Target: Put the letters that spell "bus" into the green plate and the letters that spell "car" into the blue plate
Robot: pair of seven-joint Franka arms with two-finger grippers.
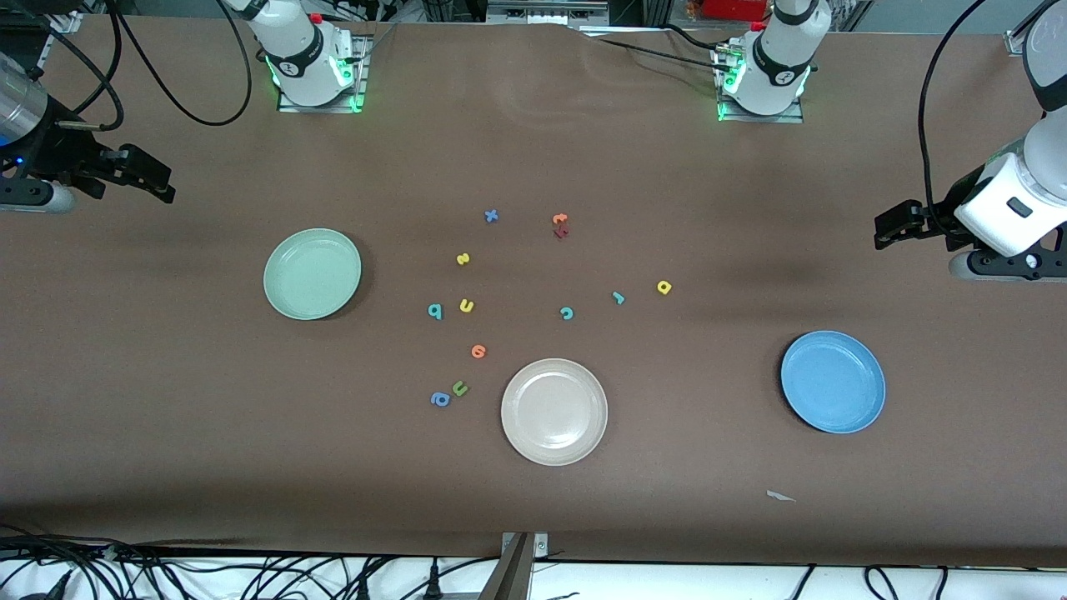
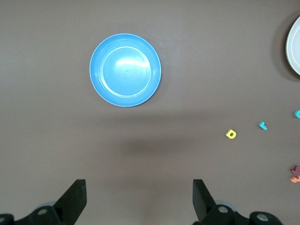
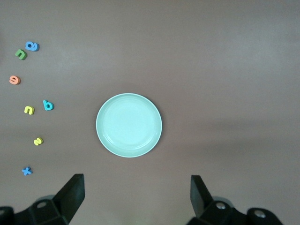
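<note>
**Inspector A:** Start with the beige-white plate [image 1: 553, 411] as reference. Where do the task plates sit?

**Inspector B:** The green plate [image 1: 312, 273] lies toward the right arm's end of the brown surface [image 1: 167, 400], farther from the front camera than the beige-white plate. The blue plate [image 1: 833, 382] lies toward the left arm's end, slightly farther from the camera. Both hold nothing.

**Inspector A:** The letters?

**Inspector B:** All loose on the surface, farther from the camera than the beige-white plate. Teal b [image 1: 434, 311], yellow u [image 1: 466, 306] and yellow s [image 1: 463, 258] sit toward the green plate's side. Teal c [image 1: 566, 312], teal r [image 1: 618, 297] and yellow a [image 1: 663, 287] sit toward the blue plate's side. Orange round letter [image 1: 478, 351], green u [image 1: 459, 387] and blue a [image 1: 439, 399] lie just beside the beige-white plate; a blue x [image 1: 491, 216] and stacked orange and dark red letters [image 1: 560, 226] lie farthest.

**Inspector A:** End effectors?

**Inspector B:** Left end effector [image 2: 139, 199] hangs over bare surface near the blue plate, fingers spread, holding nothing. Right end effector [image 3: 137, 197] hangs near the green plate, likewise spread and empty-handed.
</note>
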